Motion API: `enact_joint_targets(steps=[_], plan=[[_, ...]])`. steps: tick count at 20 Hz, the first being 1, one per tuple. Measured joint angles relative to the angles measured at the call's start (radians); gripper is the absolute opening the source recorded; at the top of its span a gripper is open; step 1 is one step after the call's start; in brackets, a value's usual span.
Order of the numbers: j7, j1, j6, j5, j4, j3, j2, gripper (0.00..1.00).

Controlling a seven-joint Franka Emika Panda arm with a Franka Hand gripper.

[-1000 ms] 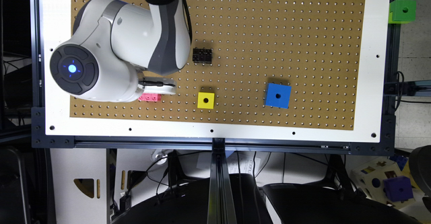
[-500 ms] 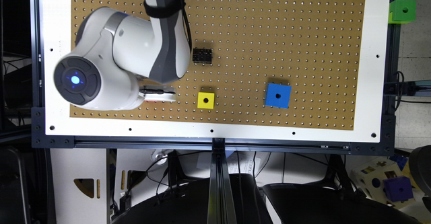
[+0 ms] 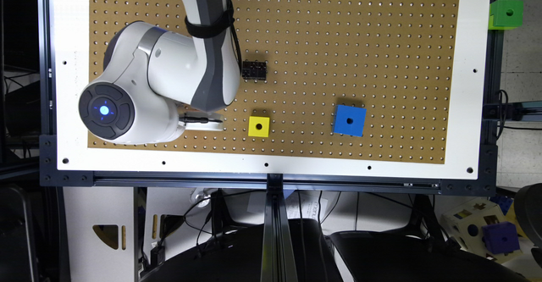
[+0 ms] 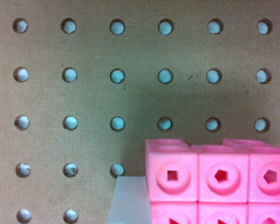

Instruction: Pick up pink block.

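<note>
The white robot arm (image 3: 169, 78) covers the exterior view's left part of the brown pegboard (image 3: 338, 40), having shifted toward the front edge. It now hides the pink block there. Up close, the pink block (image 4: 219, 179) fills one corner, cut off by the frame, beside a pale fingertip (image 4: 128, 200). The gripper (image 3: 202, 122) shows, but whether its jaws are spread cannot be told. A blue cube (image 3: 349, 120), yellow cube (image 3: 258, 126) and black brick (image 3: 254, 70) sit apart on open board.

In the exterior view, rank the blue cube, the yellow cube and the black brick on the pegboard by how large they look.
1. blue cube, clearly the largest.
2. and 3. yellow cube and black brick: they look about alike, so I would not rank one over the other.
</note>
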Motion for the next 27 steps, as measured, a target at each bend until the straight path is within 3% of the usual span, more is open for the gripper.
enact_joint_targets(steps=[7, 22, 27], plan=[[0.000, 0.000, -0.011, 0.0000, 0.000, 0.000, -0.009, 0.00], [0.000, 0.000, -0.186, 0.0000, 0.000, 0.001, -0.173, 0.00], [0.000, 0.000, -0.192, 0.0000, -0.001, 0.001, -0.180, 0.00]])
